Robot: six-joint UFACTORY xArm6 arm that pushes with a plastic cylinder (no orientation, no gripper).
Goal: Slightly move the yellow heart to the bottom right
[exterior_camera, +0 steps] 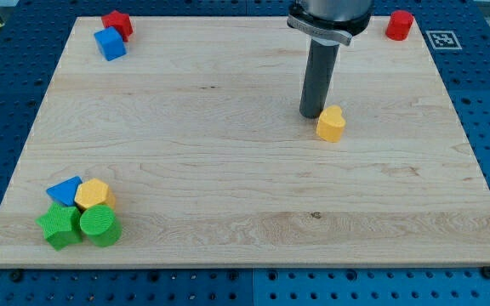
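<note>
Where the pale wooden board [245, 221] comes nearest the view's bottom, four small blocks crowd its left corner: a green star-shaped block [59, 227] and a green cylinder [99, 225] in front, touching each other, with a blue triangular block [64, 191] and a yellow hexagonal block [93, 194] pressed in just behind them. Most of the plank beyond that cluster is plain grain.

Farther up, right of centre, sits the yellow heart [331, 123], a small rounded block standing alone, well apart from every other piece. Just beside it, at its upper left, my tip [312, 116] rests on the wood, the straight dark rod rising from it to a wider dark collar at the view's top edge. Rod and heart look touching or nearly so; which of the two I cannot tell. No claw exists on this arm, so nothing is clenched or grasped; the rod merely stands against the surface.

At the far edge, the top left corner holds a blue cube [109, 43] with a red star-like block [118, 23] touching it behind. A red cylinder [399, 25] stands alone in the top right corner.
</note>
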